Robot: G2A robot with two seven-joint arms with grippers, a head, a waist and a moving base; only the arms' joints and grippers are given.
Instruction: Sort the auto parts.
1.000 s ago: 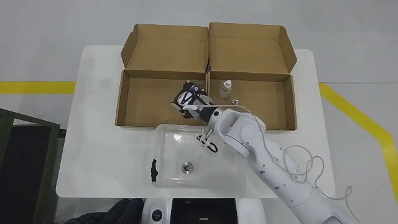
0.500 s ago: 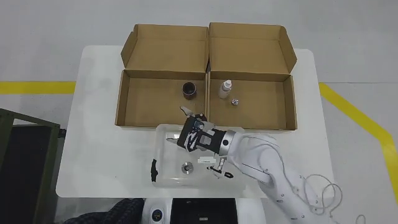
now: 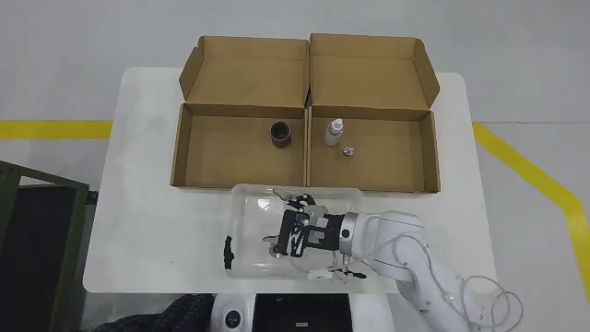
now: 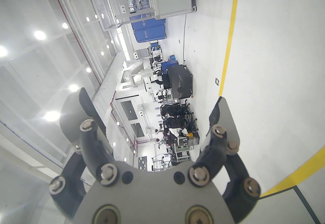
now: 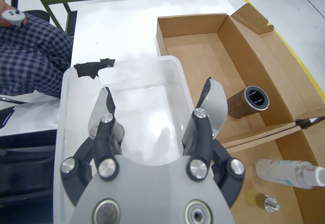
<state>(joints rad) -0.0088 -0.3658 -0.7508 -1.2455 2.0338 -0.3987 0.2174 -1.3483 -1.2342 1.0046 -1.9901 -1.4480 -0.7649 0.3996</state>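
fingers [image 5: 214,100] of right gripper [image 5: 157,85] apart over clear bin [image 5: 147,113]

Bright, even light is supplied from overhead. Flare is produced around the ceiling lights [image 4: 52,116]. Glare is seen on the clear tub [image 5: 149,105] and the counter [image 5: 114,22]. Straight lines are bent near wrist-view edges.

On the table [image 3: 138,194], the left box [image 3: 221,161] and right box [image 3: 396,161] stand side by side, far. A cylinder [image 3: 279,133] lies far right in the left box; a bottle [image 3: 333,131] and small fitting [image 3: 348,150] lie far left in the right box. A bin [image 3: 241,205] sits nearer, the right gripper [image 5: 158,86] above it.
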